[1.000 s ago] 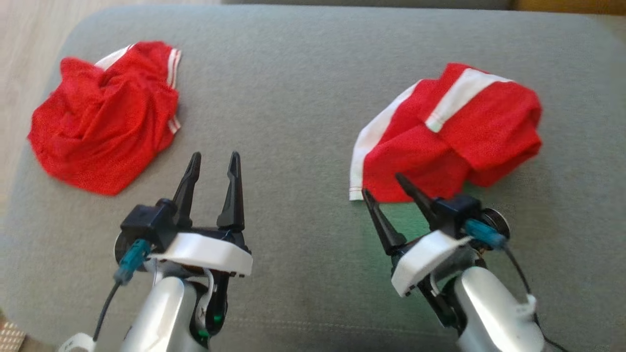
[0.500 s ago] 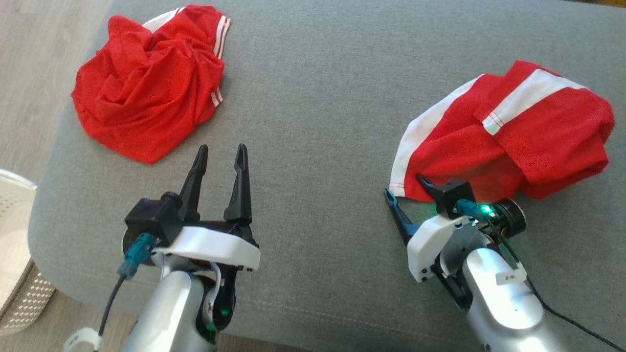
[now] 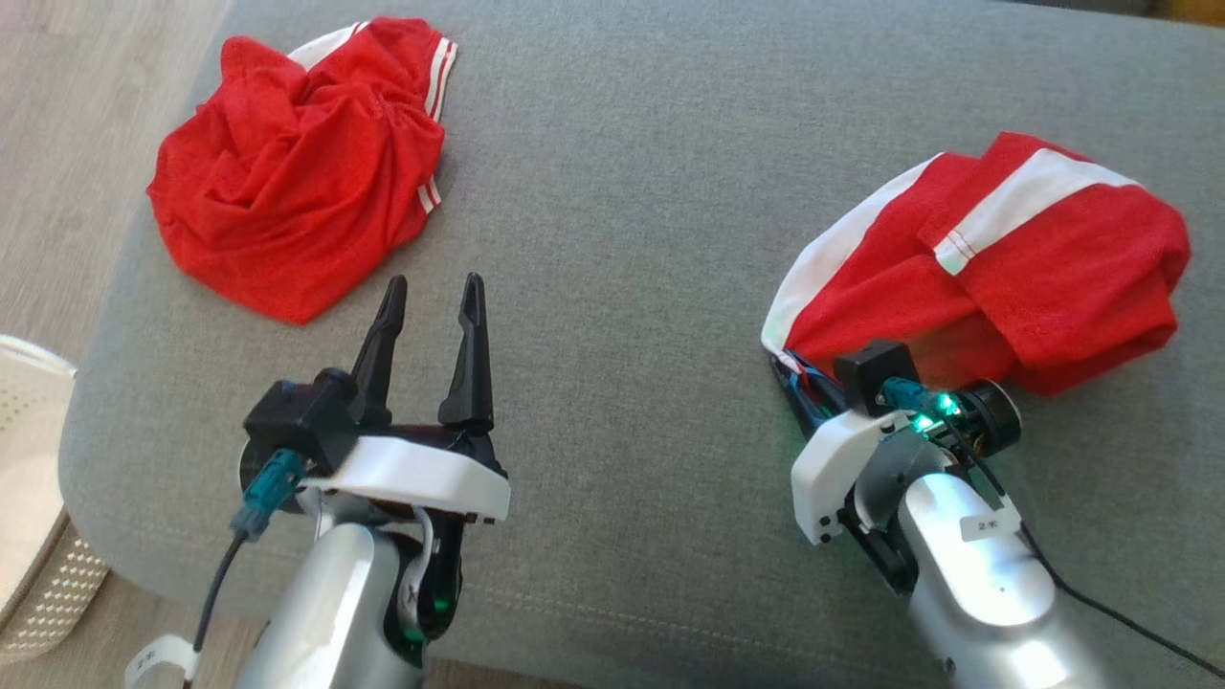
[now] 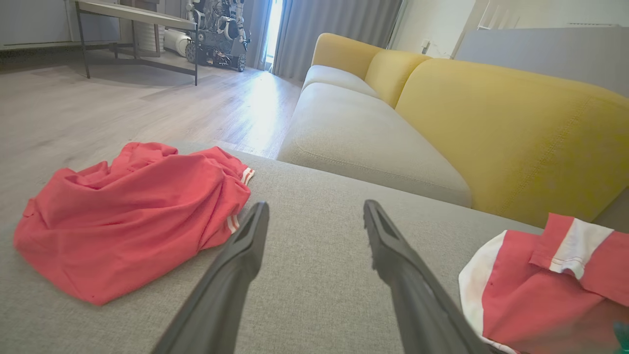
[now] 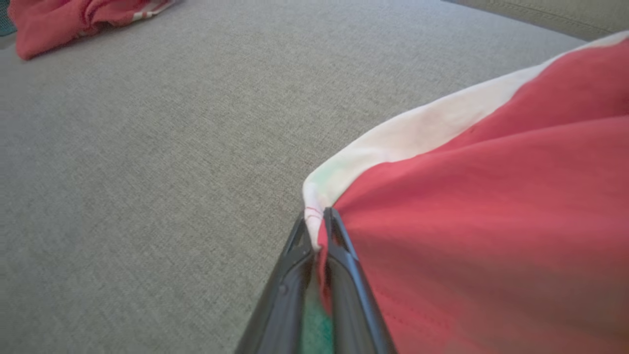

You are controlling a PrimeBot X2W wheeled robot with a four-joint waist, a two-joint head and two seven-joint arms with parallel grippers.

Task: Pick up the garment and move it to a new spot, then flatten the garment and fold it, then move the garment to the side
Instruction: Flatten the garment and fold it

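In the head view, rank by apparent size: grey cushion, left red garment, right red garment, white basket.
1. grey cushion
2. right red garment and left red garment: about alike, not ranked
3. white basket, cut off by the frame edge

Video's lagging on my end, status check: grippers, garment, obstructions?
Right gripper shut on white-banded corner of crumpled red fabric garment. Left gripper open, empty, above grey fabric cushion. Second crumpled red garment far left, not obstructing.
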